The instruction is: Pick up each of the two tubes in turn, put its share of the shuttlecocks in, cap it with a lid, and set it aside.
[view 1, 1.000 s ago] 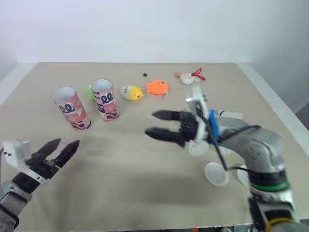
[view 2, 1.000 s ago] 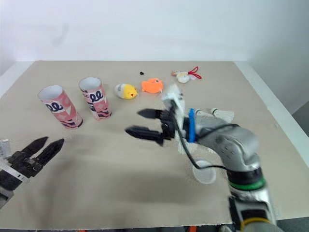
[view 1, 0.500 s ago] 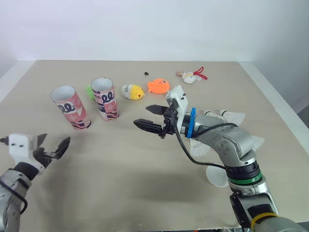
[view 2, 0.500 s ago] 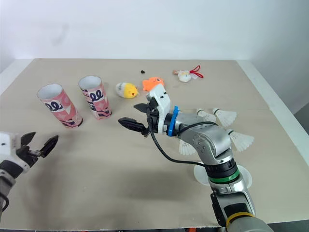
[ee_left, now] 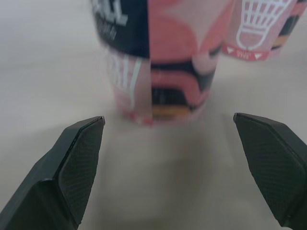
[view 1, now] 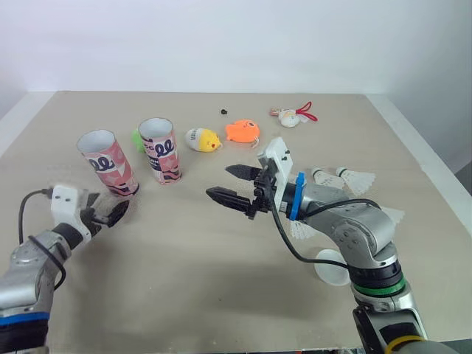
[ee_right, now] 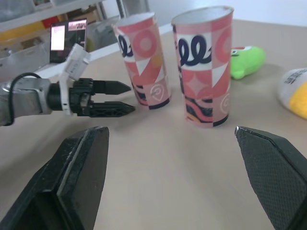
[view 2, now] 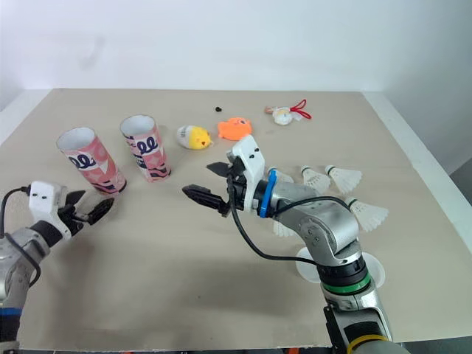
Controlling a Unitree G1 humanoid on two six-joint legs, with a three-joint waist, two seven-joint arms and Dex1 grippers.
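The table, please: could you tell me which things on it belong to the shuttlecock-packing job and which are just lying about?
Job in hand: left tube; right tube; shuttlecocks; lids.

Lying about: yellow chick toy; orange fish toy; green toy; white charm with red cord; small black speck.

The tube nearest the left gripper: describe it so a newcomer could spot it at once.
On the tan table, two pink patterned tubes stand open-topped on the robot's left. It is the outer tube, just ahead of the left gripper; the inner tube stands nearer the yellow toy.
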